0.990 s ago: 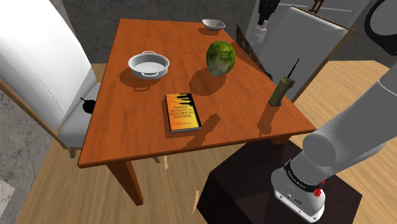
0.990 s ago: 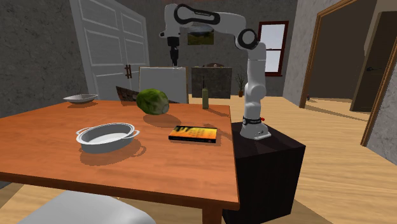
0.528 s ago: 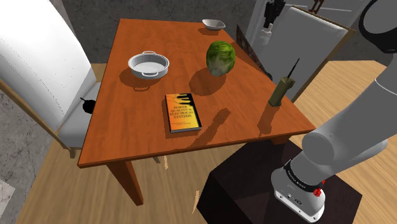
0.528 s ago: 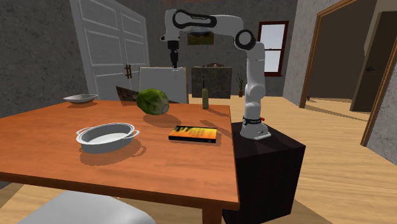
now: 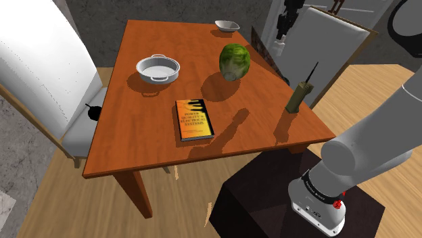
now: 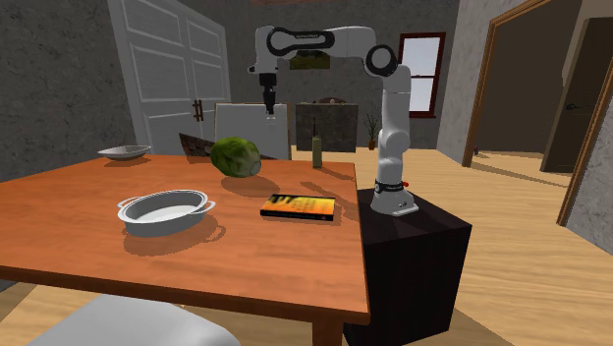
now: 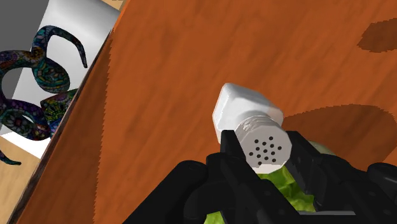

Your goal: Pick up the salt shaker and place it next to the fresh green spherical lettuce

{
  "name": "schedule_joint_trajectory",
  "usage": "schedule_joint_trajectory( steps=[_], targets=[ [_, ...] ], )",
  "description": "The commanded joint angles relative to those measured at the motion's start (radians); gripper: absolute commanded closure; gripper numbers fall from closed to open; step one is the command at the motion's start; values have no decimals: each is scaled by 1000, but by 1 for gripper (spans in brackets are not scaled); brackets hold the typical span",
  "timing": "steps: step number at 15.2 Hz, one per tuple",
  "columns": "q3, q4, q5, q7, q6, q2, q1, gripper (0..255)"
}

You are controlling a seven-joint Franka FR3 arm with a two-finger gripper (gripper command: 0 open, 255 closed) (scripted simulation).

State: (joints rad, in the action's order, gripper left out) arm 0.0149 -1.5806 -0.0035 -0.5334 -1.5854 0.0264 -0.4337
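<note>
Black claw [image 7: 264,151] is clenched on the shaker [image 7: 249,121], one finger on each side of its white body, with the perforated cap facing back towards the wrist camera and the base pointing down at the bench [image 5: 149,115]. By my reading the pick-up is done: the second exterior view shows the claw hanging high in the air, well clear of the wood, so the shaker is carried and rests on nothing. What is left is the placing. The lettuce [image 6: 236,156] sits on the bench well below the claw, and from the wrist a patch of its green leaves shows just under the fingers, so the shaker seems to be roughly over it or a little to one side. The claw has yet to come down onto bare wood beside the lettuce, rather than on top of it, set the shaker on its base, and let go. The book [image 5: 193,120] and pan [image 5: 158,68] lie apart from that spot.
</note>
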Motion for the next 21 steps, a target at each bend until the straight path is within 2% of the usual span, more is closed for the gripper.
schedule_joint_trajectory(
  steps=[1,21],
  targets=[
    [0,-35,0,0,-29,-6,0,255],
    [0,-310,0,1,-300,-10,0,255]
  ],
)
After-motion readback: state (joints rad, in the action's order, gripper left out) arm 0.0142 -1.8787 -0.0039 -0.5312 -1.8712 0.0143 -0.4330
